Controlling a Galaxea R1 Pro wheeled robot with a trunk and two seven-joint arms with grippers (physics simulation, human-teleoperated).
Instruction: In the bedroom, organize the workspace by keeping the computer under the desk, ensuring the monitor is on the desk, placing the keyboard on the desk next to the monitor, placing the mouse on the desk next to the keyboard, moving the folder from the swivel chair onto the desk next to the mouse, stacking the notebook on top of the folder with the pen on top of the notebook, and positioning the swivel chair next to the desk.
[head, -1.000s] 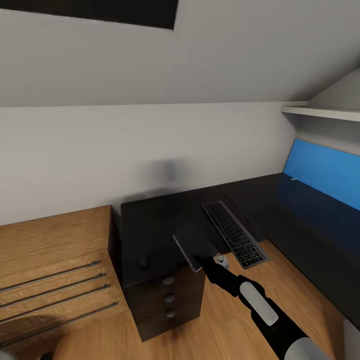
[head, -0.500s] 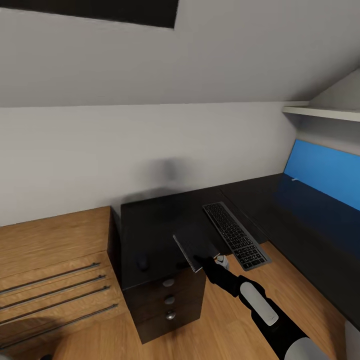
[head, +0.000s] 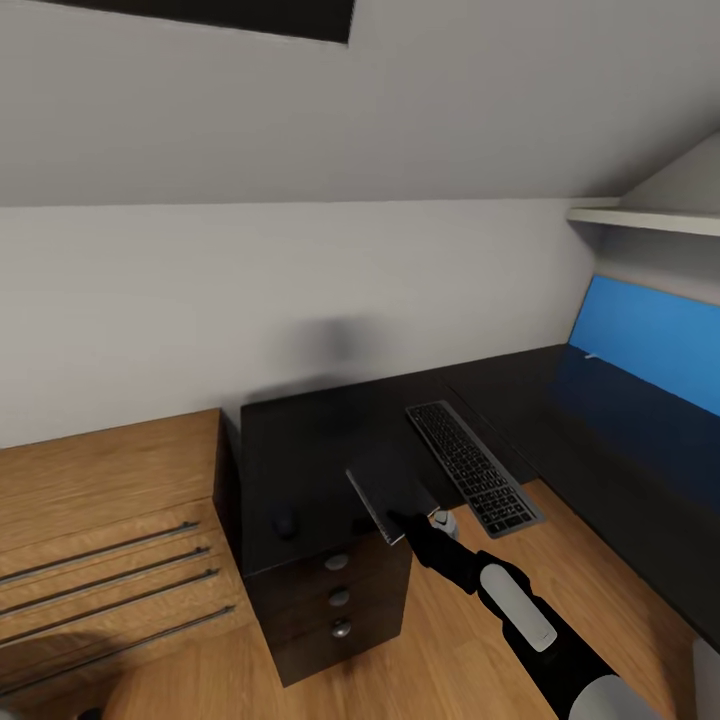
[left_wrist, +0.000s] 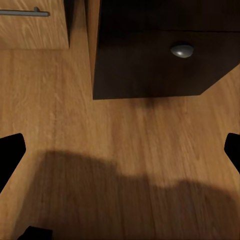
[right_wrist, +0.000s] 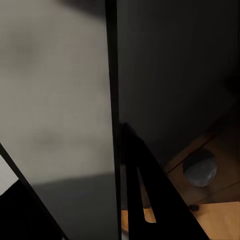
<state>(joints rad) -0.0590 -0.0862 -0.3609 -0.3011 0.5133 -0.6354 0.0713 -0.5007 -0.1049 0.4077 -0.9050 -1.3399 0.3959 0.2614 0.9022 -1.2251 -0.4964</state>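
Note:
My right gripper (head: 408, 521) is shut on the near edge of the grey notebook (head: 388, 487), holding it tilted over the front of the glossy black top. In the right wrist view the notebook (right_wrist: 55, 100) shows as a grey cover beside a dark finger (right_wrist: 134, 187). The small dark mouse (head: 285, 522) rests on the black top, left of the notebook. On the desk (head: 600, 470) the keyboard (head: 470, 466) lies slantwise, its near end past the edge. A bright blue panel (head: 650, 340), apparently the monitor's screen, stands at the right. My left gripper (left_wrist: 120, 152) is open low over the floor. Computer, pen and swivel chair are out of view.
A black drawer unit (head: 335, 600) with round knobs (left_wrist: 182, 50) stands under the black top. Low oak drawers (head: 100, 540) adjoin it on the left. A white shelf (head: 650, 222) hangs under the sloped ceiling at the right. Wood floor (head: 450, 650) lies in front.
The whole picture has shifted slightly upward, so the head camera moved. My right arm still holds the notebook in the same place.

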